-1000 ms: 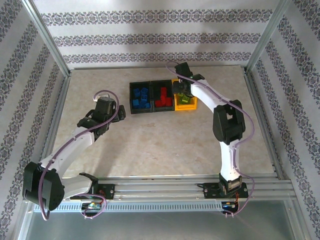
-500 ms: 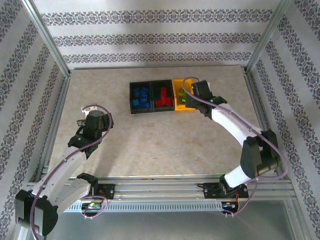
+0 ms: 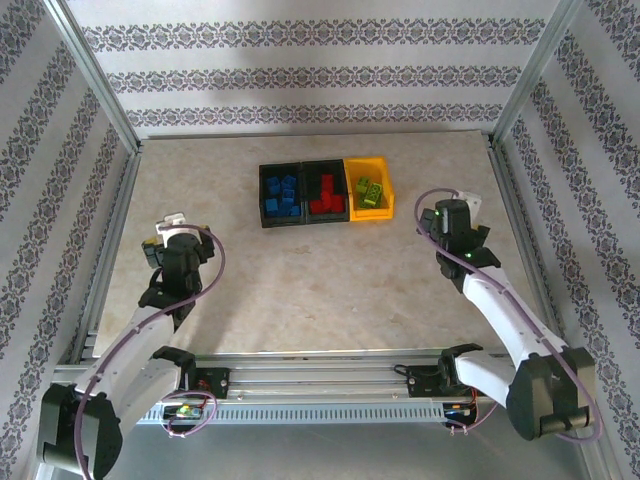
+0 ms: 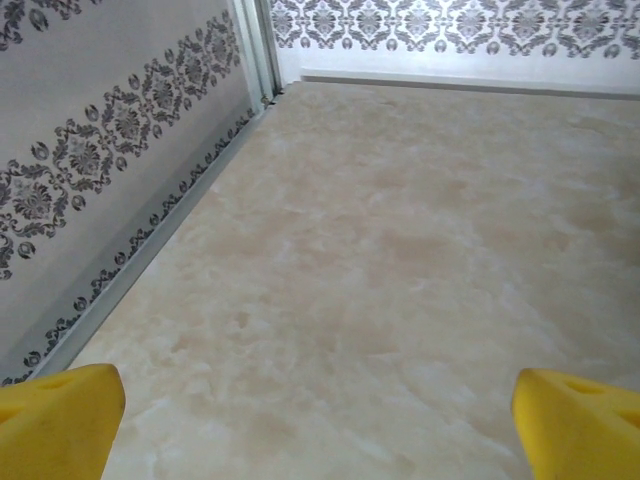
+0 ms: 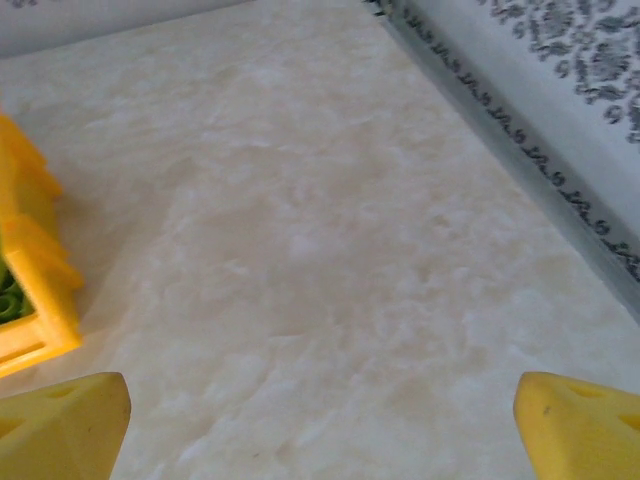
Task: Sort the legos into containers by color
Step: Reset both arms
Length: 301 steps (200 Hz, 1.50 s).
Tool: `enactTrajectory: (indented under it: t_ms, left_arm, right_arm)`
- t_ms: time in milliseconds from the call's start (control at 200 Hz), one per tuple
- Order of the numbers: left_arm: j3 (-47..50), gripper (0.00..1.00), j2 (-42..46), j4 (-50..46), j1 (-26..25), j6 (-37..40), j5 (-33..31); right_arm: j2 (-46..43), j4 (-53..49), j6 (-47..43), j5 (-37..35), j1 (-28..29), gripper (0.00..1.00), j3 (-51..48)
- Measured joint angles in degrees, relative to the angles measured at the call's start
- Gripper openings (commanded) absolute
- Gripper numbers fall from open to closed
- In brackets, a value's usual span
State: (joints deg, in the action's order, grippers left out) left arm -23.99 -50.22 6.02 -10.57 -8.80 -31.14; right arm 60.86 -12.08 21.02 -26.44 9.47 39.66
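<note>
top external: blue, red and lime plastic bricks (image 3: pixel 325 195) are lying sorted in three joined plastic bins (image 3: pixel 282 221); left fingers (image 4: pixel 60 415) and right fingers (image 5: pixel 60 420) are gaping empty, right arm (image 3: pixel 500 300) nearer.

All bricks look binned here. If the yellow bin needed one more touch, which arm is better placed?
Right. The right gripper, open, sits just to the right of the yellow bin, whose corner shows in its wrist view. The left gripper, also open, hangs far left over bare table.
</note>
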Motion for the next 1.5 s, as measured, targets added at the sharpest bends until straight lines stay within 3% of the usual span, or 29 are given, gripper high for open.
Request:
enactTrajectory:
  t_ms: [300,585,1074,1224,1504]
  left_arm:
    - [1.0,0.99,-7.1,8.7,5.0,1.9,4.1]
    - [5.5,0.99,-17.3,24.8,5.4,5.9,10.4]
    - [7.4,0.99,-36.5,49.0,5.4,11.0,23.5]
    - [6.9,0.99,-40.9,51.2,6.2,11.5,26.4]
    - [2.0,0.99,-41.0,49.5,10.0,10.1,30.2]
  right_arm:
    - [-1.8,5.3,-1.9,-1.0,-3.0,0.98,-3.7]
    - [-1.3,17.0,-9.1,-1.5,-3.4,0.98,-11.7]
    - [5.4,42.6,-14.6,7.6,-5.6,0.98,-22.2]
    - [10.0,50.0,-16.1,10.5,-5.7,0.98,-23.6]
    - [18.7,62.3,-17.2,14.1,-6.4,0.98,-23.8]
